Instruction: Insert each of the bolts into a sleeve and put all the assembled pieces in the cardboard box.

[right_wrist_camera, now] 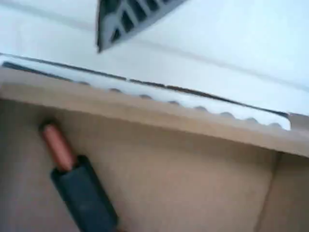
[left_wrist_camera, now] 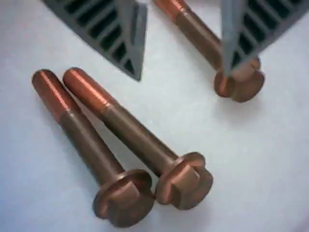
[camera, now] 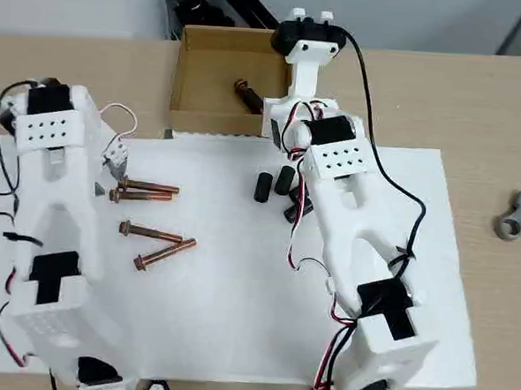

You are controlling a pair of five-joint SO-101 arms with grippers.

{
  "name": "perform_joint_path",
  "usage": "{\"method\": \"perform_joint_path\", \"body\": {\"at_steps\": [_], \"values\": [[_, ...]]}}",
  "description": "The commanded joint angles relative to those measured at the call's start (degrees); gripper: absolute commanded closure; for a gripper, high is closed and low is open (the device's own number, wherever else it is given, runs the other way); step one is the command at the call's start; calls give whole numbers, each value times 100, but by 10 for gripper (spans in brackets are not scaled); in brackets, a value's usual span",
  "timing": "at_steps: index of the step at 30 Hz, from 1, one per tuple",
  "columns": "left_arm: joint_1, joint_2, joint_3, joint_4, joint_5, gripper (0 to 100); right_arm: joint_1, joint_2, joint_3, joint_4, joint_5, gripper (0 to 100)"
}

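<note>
- Bolts (camera: 150, 232): four lie loose on the white sheet (camera: 209, 316) at the left of the desk (camera: 478, 102), none of them in a sleeve yet. Two lie side by side on the far side of the group, and two lie nearer, a little apart.
- Assembled piece (camera: 246, 95): one bolt already in a black sleeve lies on the floor of the cardboard box (camera: 187, 67), at the far middle of the desk. The right wrist view shows the same piece (right_wrist_camera: 79, 193) with its copper tip sticking out of the sleeve.
- Sleeves (camera: 263, 185): a few black ones lie on the sheet just on the near side of the box. The right arm partly covers them, so I cannot be sure how many there are.
- Left end effector (left_wrist_camera: 181, 79): apart and holding nothing, low over the loose bolts. One bolt (left_wrist_camera: 212, 48) lies under it, and the side-by-side pair (left_wrist_camera: 135, 140) lies just beside, their heads touching.
- Right end effector (camera: 288, 99): over the right side of the box. I cannot tell whether it is apart or together, and nothing can be seen in it.
- Progress, as I judge it: one piece of five is done. The four loose bolts each need a sleeve and a place in the box.
</note>
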Motion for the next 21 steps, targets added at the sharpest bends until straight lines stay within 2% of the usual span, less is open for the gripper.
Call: {"method": "perform_joint_path", "body": {"at_steps": [1, 5, 16, 21], "values": [[35, 9, -251, 62, 123, 895, -22, -356, -158, 31, -35, 839], [53, 18, -251, 62, 167, 895, -31, -347, -158, 31, -35, 839], [607, 26, -655, -325, 949, 885, -31, -356, -88, 75, -62, 840], [536, 26, -637, -325, 1310, 884, -40, -409, 246, 40, -62, 838]]}}
